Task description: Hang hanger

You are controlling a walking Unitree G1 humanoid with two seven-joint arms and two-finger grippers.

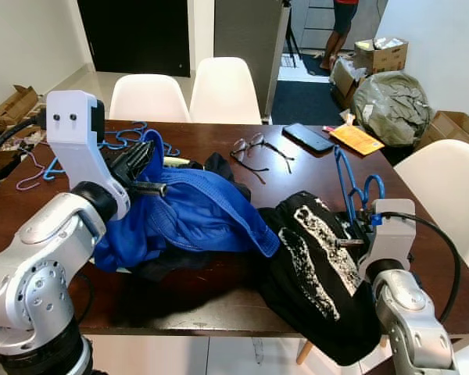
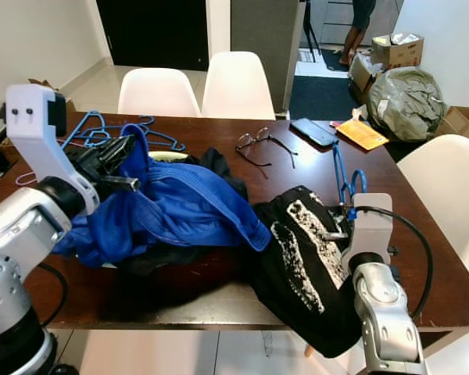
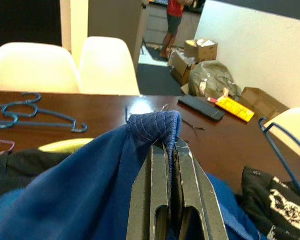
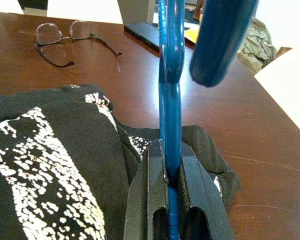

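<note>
On the dark wooden worktop (image 1: 219,141) lies a heap of clothes, and both grippers are at work in it. At the left, the left gripper (image 3: 171,150) has its two black fingers pressed together on a fold of the blue garment (image 1: 195,211), pinching the cloth at its stitched edge and lifting it off the pile. At the right, near the worktop's near edge, the right gripper (image 4: 171,170) is closed on the shaft of a blue hanger (image 1: 350,183) — the hanger stands upright from between the fingers, its hook curling at the top. Just left of that gripper, and partly under it, lies a black garment with a white print (image 1: 316,250), which droops over the near edge of the worktop.

Farther back near the middle rest a pair of glasses (image 1: 254,150), and to their right a dark phone (image 1: 307,137) and an orange packet (image 1: 356,139). At the far left of the worktop lie more blue hangers (image 2: 102,129) in a loose tangle. Two white chairs (image 1: 191,92) stand at the far side, another at the right. Beyond, through a doorway, a person's legs (image 1: 338,35) show beside cardboard boxes (image 1: 381,55).
</note>
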